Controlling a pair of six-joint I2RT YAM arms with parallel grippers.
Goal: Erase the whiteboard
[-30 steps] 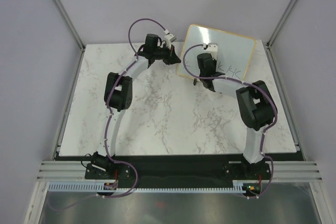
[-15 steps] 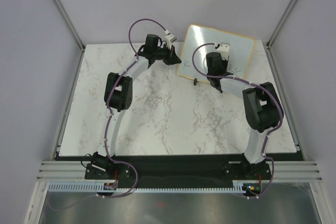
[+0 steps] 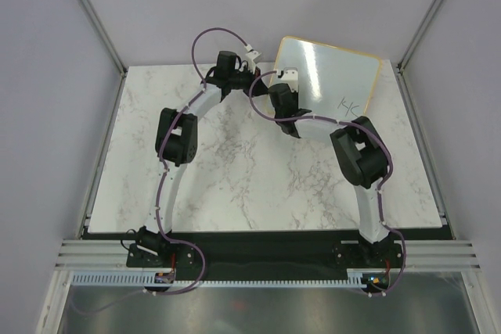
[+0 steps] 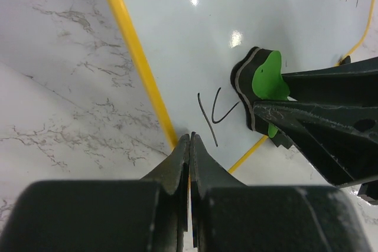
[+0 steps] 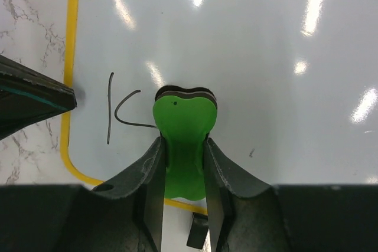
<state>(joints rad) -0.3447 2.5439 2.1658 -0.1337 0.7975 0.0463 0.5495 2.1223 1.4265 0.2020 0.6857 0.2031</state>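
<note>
The whiteboard stands tilted at the back right of the table. My left gripper is shut on its left frame edge; the left wrist view shows the jaws pinched on the frame. My right gripper is shut on a green eraser and presses it flat on the board's lower left part. A black "K" mark lies just left of the eraser, also in the left wrist view. More marks sit at the board's lower right.
The board stands on a white marble tabletop between grey walls. A black clip foot sits under the board's lower edge. The left gripper's tip is close to the left of the eraser.
My right gripper has swept the eraser from the board's middle right over to its lower left. The marks in the middle are gone. The left gripper has stayed on the frame.
</note>
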